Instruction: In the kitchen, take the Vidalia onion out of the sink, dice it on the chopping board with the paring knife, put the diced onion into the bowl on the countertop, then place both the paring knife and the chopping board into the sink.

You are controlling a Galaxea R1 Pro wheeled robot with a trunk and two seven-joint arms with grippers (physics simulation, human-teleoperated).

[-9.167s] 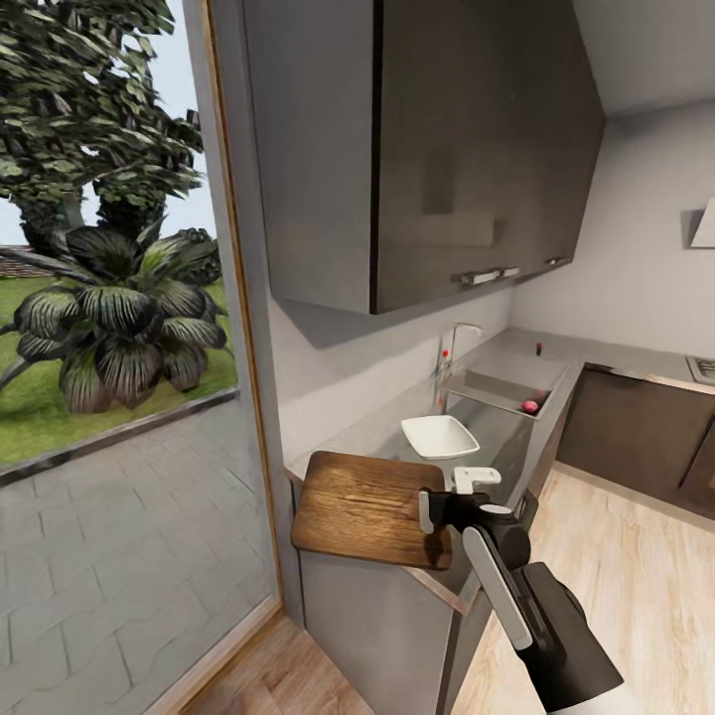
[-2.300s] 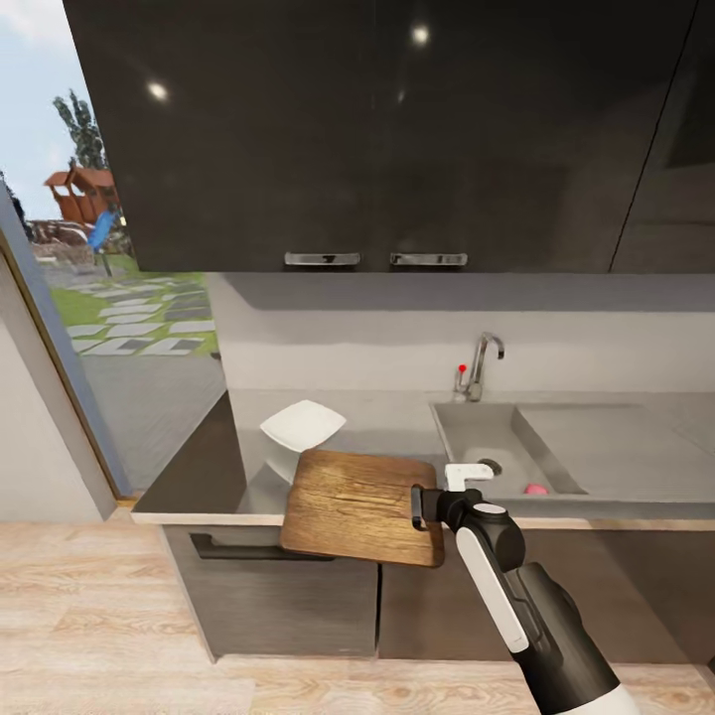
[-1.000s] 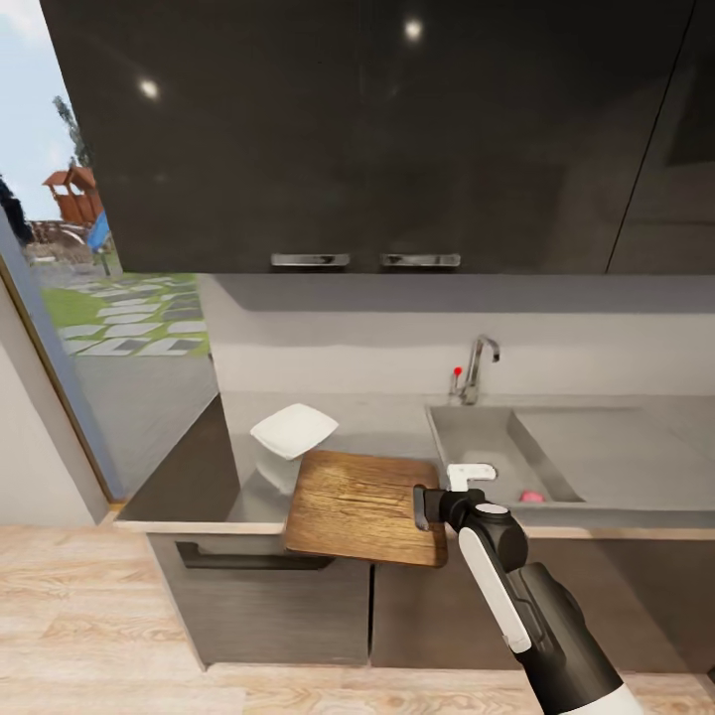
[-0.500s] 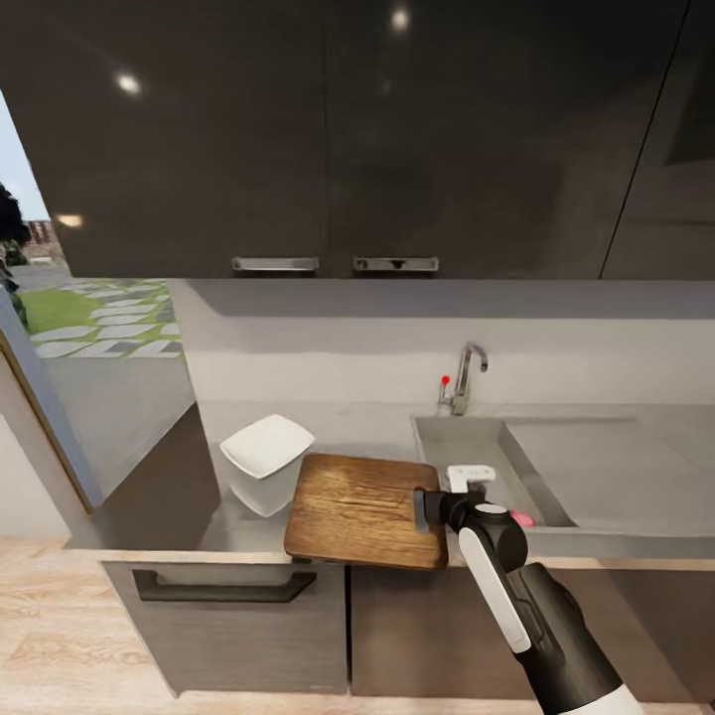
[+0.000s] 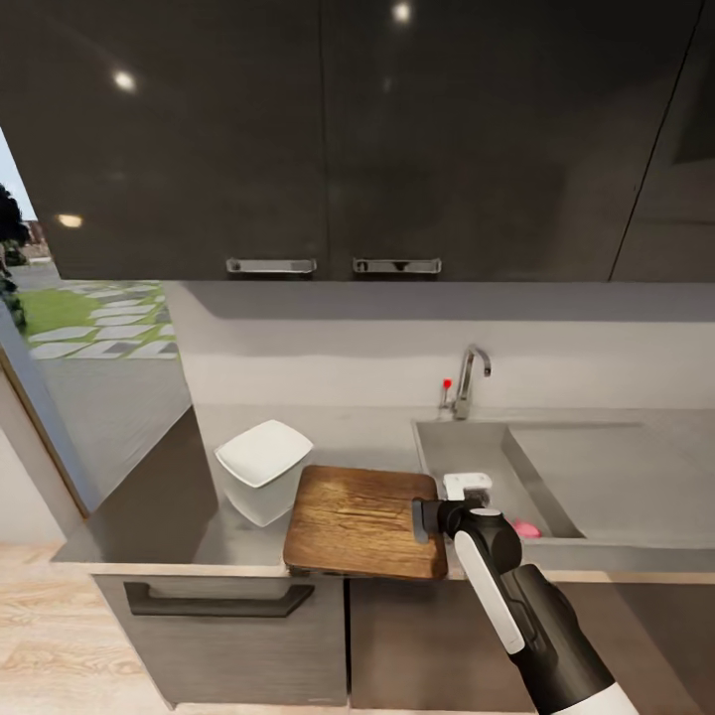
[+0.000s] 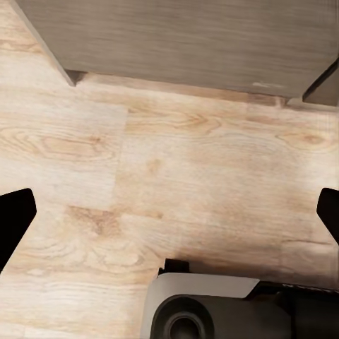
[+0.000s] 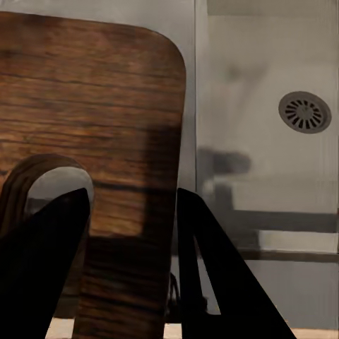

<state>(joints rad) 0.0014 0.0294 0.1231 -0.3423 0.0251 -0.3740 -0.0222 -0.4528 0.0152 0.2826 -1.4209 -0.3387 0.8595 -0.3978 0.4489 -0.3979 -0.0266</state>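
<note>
The grey table (image 5: 149, 516) ran under dark cupboards. The right hand (image 5: 421, 520) pinched the chopping board (image 5: 357, 506) at the table's front edge, the bowl (image 5: 263, 453) just beyond. The Vidalia onion (image 5: 527, 529) lay in the sink (image 5: 477, 447). The left hand (image 6: 169, 226) was spread above the wooden floor (image 6: 176, 169).

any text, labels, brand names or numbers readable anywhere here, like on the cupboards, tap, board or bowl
None: no writing, brand, number or sign can be read in any view.
The upper cupboards, tap, chopping board, bowl and sink are all plain.
The right gripper, shut on the chopping board, carries no marking either.
</note>
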